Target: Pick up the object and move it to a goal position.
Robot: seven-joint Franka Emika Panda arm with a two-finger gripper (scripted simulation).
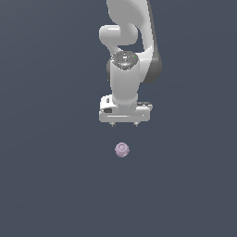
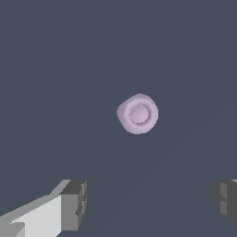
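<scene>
The object, a small pale lilac-pink bumpy ball (image 1: 121,150), lies on the dark grey floor, just below the gripper in the exterior view. It also shows in the wrist view (image 2: 138,114), alone on the floor and beyond the fingertips. My white gripper (image 1: 124,123) hangs above the ball, apart from it, pointing down. Its jaws are spread wide and empty. In the wrist view the gripper (image 2: 150,203) shows two dark grey fingertips (image 2: 74,205) far apart, with nothing between them.
The white arm (image 1: 132,41) rises from the gripper to the frame's top edge. A plain dark grey floor (image 1: 46,185) fills the surroundings.
</scene>
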